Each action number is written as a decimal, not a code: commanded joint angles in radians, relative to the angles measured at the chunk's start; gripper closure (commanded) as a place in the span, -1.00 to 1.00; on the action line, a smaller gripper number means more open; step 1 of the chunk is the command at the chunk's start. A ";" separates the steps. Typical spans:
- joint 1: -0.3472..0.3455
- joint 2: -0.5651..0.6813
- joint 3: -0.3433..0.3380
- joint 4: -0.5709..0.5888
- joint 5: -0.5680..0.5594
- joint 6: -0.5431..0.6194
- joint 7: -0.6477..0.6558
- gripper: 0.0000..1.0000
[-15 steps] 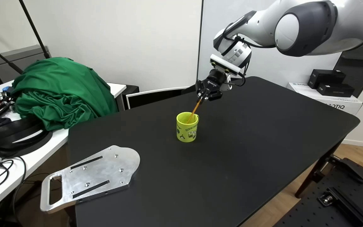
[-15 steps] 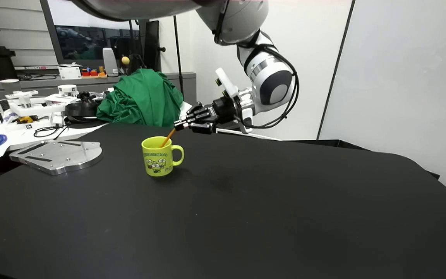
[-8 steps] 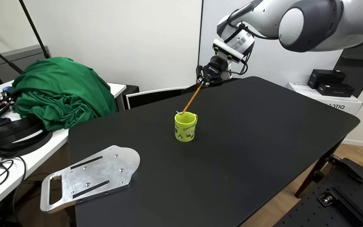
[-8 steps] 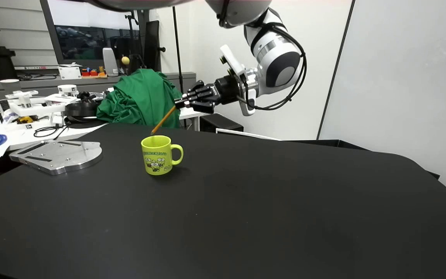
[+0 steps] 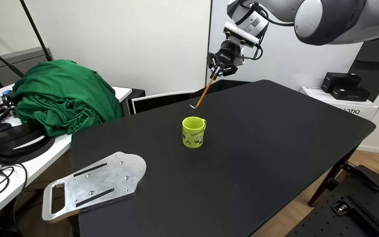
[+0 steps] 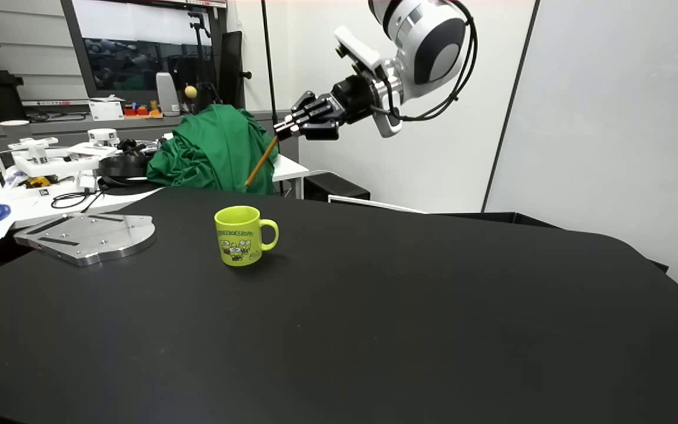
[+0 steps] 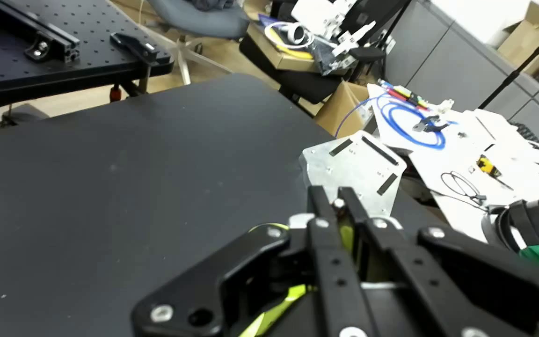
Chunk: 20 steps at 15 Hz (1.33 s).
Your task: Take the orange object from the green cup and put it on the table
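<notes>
– In an exterior view, your tool [image 5: 214, 74] pinches the orange stick [image 5: 206, 91] up top, probably to clear the green cup [image 5: 192, 133].
– In an exterior view it slants left above the surface [image 6: 433, 306]. Wrist view, can't make it out tbh.

The cup [image 6: 238, 238] is lime with cartoon figures, the stick [image 5: 205, 92] is orange
</notes>
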 commanded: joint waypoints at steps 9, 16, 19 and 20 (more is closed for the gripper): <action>0.164 -0.193 -0.193 -0.265 -0.373 0.529 -0.280 0.95; 0.302 -0.261 -0.302 -0.613 -0.363 1.125 -0.349 0.95; 0.245 -0.331 -0.173 -0.769 -0.487 1.327 -0.304 0.95; 0.241 -0.353 -0.160 -0.822 -0.508 1.356 -0.294 0.95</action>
